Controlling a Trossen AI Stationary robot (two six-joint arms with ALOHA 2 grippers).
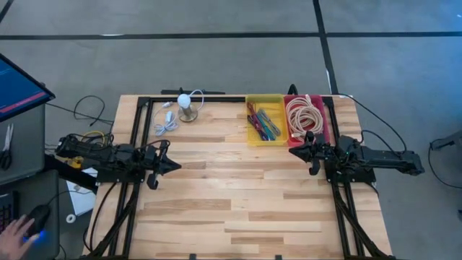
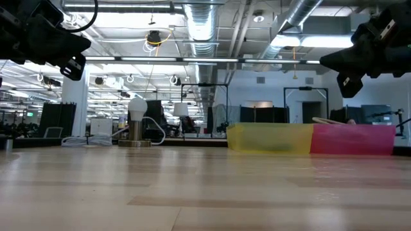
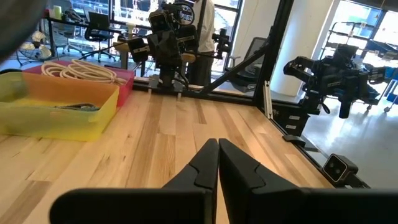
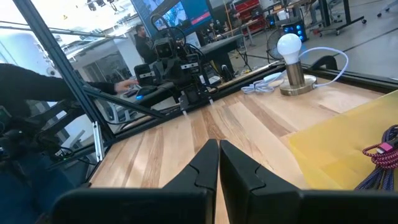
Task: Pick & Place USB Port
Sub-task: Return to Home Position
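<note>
Coloured cables (image 1: 263, 123) lie in yellow bin (image 1: 265, 97); white coil (image 1: 304, 112) fills the adjoining red bin (image 1: 328, 124). Loose white cable (image 1: 164, 123) beside bulb lamp (image 1: 187, 107). Left gripper (image 1: 173, 165) and right gripper (image 1: 294, 150): fingers pressed together, empty, above table (image 1: 238, 202).

Grey floor (image 1: 216, 61) (dark seams), exposed ducts (image 2: 200, 19)

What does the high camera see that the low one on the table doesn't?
Only the high view looks down into the bins: coloured cables in the yellow bin, a coiled white cable in the red bin, plus a person's hand on a mouse beside the table. Only the low view shows the ceiling ducts and the room behind. Both show the bulb lamp, both bins, the left gripper at the table's left edge and the right gripper by the red bin.
</note>
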